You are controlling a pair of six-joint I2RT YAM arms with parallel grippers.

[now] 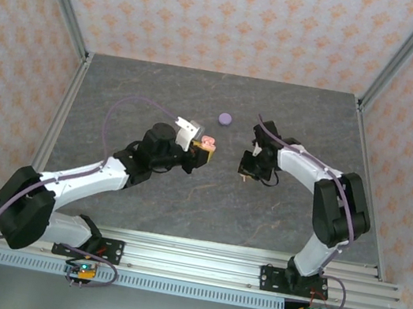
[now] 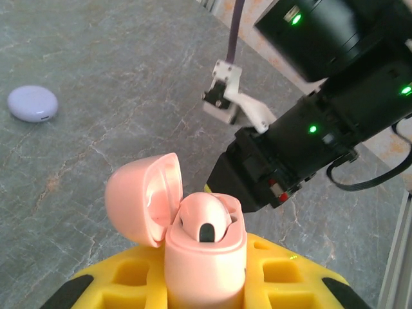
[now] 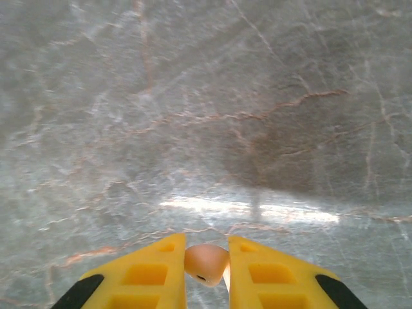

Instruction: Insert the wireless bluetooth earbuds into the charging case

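left jaws grip the open pink plastic case (image 2: pixel 206 261), mouth pointing outward along them; right jaws pinch a pale pink earbud (image 3: pixel 206 262), stem direction unclear.

Cannot see the base of the pink case (image 2: pixel 206 248): sunk between the left pincer's (image 2: pixel 206 277) yellow fingers (image 2: pixel 122 280) and cut by the left wrist view's bottom edge. Cannot see the underside of the pink earbud (image 3: pixel 205 261) either, pinched in the right pincer (image 3: pixel 206 257) and cropped below. From above, far too small to make out.
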